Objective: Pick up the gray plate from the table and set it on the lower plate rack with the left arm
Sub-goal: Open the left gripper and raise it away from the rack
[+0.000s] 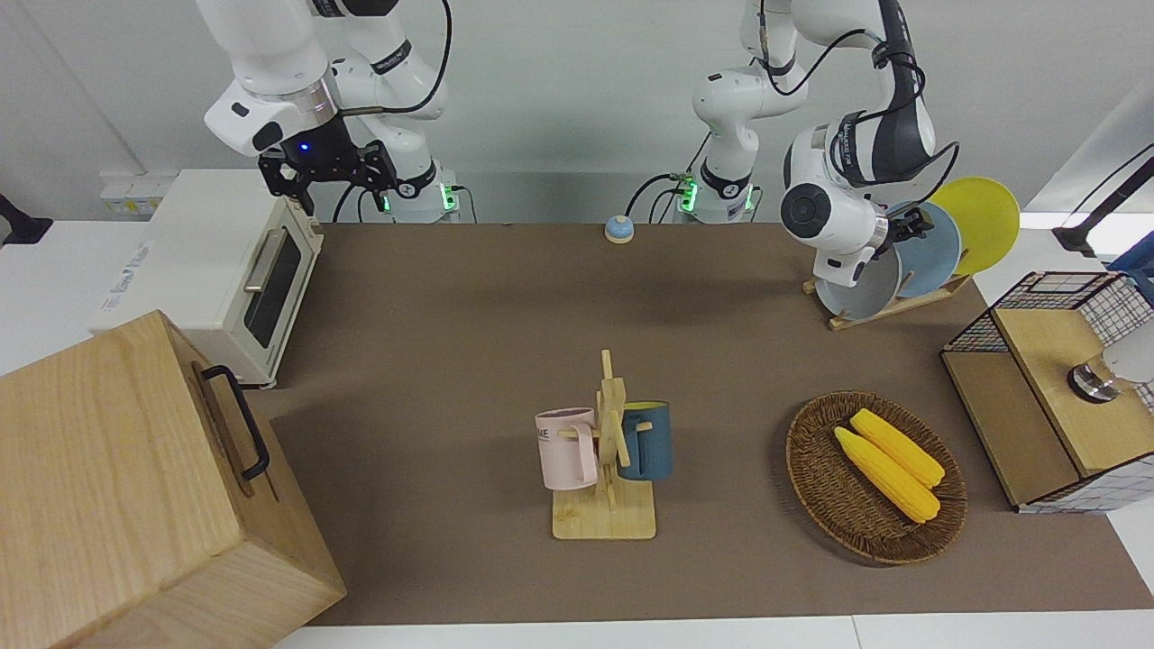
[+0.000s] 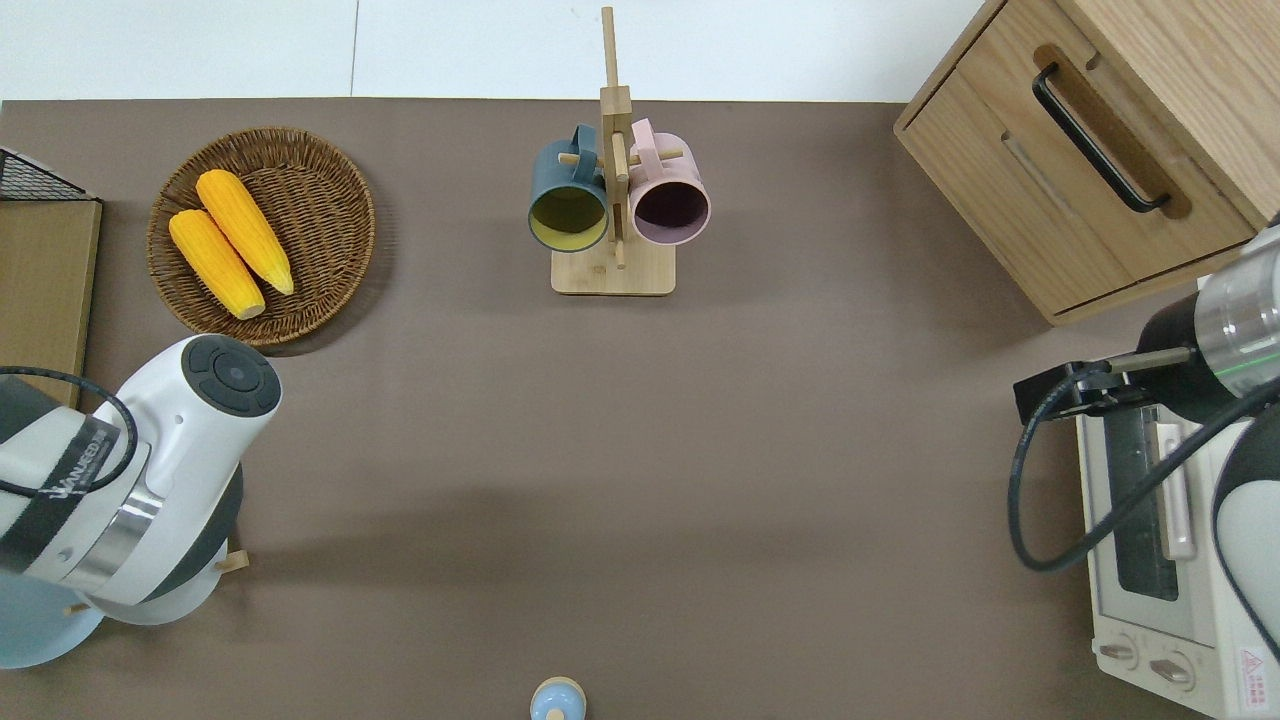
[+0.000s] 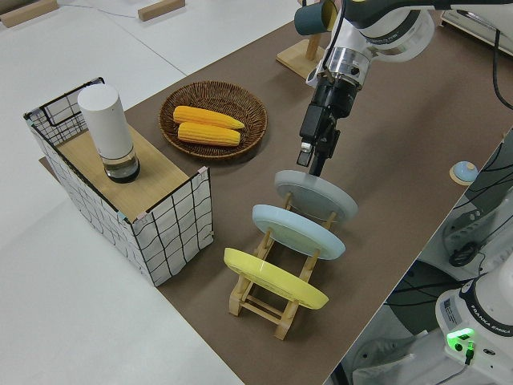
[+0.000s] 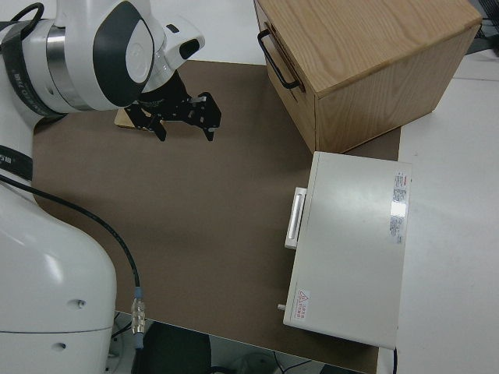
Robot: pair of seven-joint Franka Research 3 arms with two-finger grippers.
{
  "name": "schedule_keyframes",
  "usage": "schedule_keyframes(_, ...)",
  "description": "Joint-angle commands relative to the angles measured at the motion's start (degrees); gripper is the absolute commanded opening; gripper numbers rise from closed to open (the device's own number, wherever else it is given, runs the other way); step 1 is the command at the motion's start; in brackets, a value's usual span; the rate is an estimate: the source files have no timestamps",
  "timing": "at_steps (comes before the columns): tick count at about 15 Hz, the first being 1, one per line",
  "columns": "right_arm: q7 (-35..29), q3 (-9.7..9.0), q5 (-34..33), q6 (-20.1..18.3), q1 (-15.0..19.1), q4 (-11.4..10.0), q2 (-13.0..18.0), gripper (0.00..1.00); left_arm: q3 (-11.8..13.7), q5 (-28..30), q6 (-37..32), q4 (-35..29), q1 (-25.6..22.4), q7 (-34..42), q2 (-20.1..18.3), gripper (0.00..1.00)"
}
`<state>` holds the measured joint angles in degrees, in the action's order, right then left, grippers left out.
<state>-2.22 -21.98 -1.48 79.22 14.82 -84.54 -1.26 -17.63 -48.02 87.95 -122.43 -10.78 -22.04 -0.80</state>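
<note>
Plates line up on the lower plate rack [image 3: 268, 290] at the left arm's end of the counter [image 1: 469, 361], three of them, all leaning the same way. Gray plate [image 3: 316, 199] sits in the lowest slot, sky-blue plate [image 3: 298, 231] next up, yellow plate [image 3: 275, 278] at the top end. Left claw [image 3: 313, 157] hangs right above the gray plate's upper rim, pointing down at it. From the side its fingers [image 3: 306, 150] are wide apart with nothing between them, though the angle is poor, so whether the tips touch the rim I cannot tell. The plate seems to be resting on the rack by itself.

Farther from the robots, a wicker basket [image 1: 816, 487] holds two corn cobs [image 1: 888, 464]. Mid-counter stands the mug tree [image 1: 606, 469] with a pink mug [image 1: 565, 448] and a dark blue mug [image 1: 645, 440] hanging on it. Right claw [image 4: 184, 117] is parked, jaws spread wide and empty. Toaster oven [image 1: 230, 270] and wooden cabinet [image 1: 135, 487] sit at the right arm's end.
</note>
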Motion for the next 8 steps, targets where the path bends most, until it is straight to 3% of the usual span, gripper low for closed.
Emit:
schedule_keyframes(1, -0.7, -1.22, -0.4, -0.6, 1.4, 0.4, 0.1, 0.983, 0.2, -0.1, 0.0, 0.8, 0.5, 0.4, 0.1, 1.0)
schedule_keyframes(4, -0.7, -1.22, -0.4, -0.6, 1.4, 0.4, 0.1, 0.983, 0.2, 4.6, 0.1, 2.6, 0.5, 3.2, -0.3, 1.0)
schedule_keyframes(8, -0.7, -1.14, -0.4, -0.6, 1.4, 0.3, 0.1, 0.983, 0.5, 16.3, 0.1, 8.9, 0.0, 10.2, -0.3, 1.0)
